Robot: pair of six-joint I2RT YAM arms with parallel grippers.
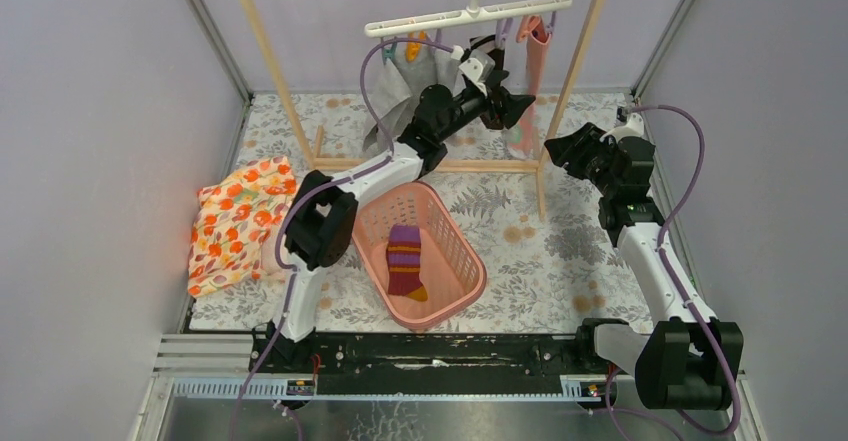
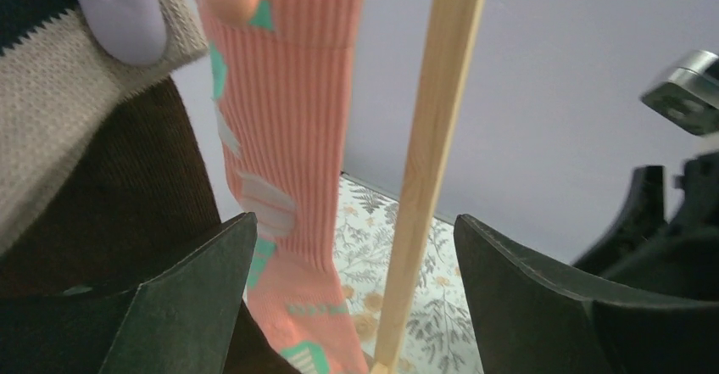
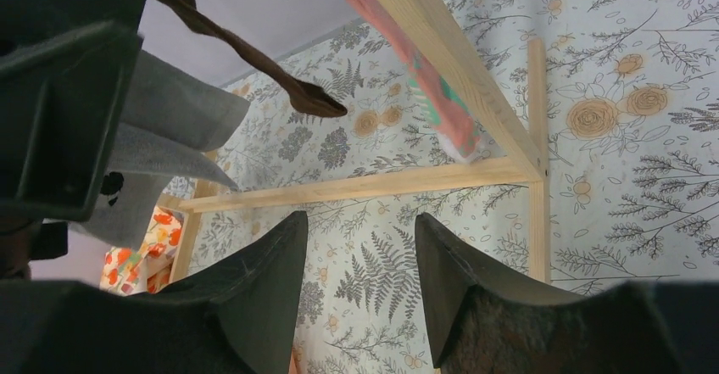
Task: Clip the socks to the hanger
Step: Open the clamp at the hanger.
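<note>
Figuring my left arm (image 1: 395, 166) is nearer: purple sock (image 1: 405, 258) lies toe-toward-me in the basket (image 1: 472, 261), spread empty left claw (image 2: 353, 221) high beyond it.

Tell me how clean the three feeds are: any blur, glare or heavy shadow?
Top external: even soft light, little glare, the purple sock in the basket is crisp. Left wrist: the pink sock is sharp, the left pincer dark and slightly soft up close. Right wrist: the floral table is sharp, the right pincer in shadow.

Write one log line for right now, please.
purple sock: in basket, unclipped | left pincer: open, facing pink sock | right pincer: open, empty
</note>
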